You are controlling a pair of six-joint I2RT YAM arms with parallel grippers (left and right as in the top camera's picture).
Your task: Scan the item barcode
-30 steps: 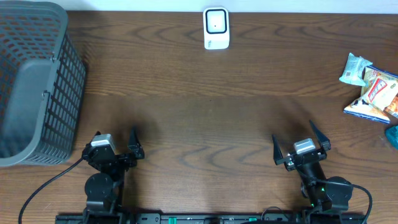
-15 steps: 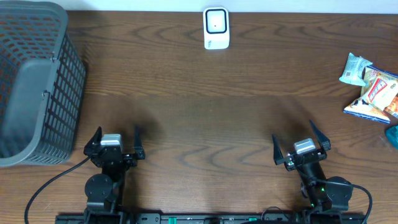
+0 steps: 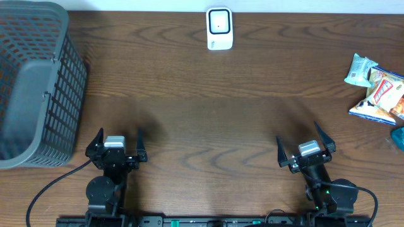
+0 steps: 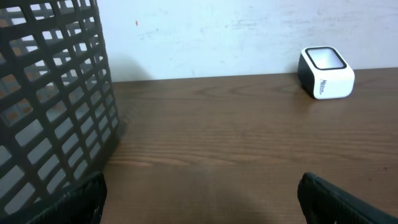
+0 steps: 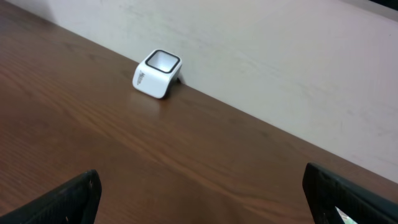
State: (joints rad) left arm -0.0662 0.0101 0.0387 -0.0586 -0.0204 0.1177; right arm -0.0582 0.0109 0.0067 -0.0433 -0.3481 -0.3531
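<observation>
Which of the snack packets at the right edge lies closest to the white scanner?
The pale green-and-white packet at the pile's upper left; the yellowish bag with a red label and the teal packet lie farther from the scanner.

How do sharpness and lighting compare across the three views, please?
Overhead: even light, sharp throughout, with a faint darker band across the table and soft shadow beside the basket. Left wrist: scanner crisp, left fingers dark and blurred. Right wrist: horizon tilted, right fingers blurred too, no glare.
</observation>
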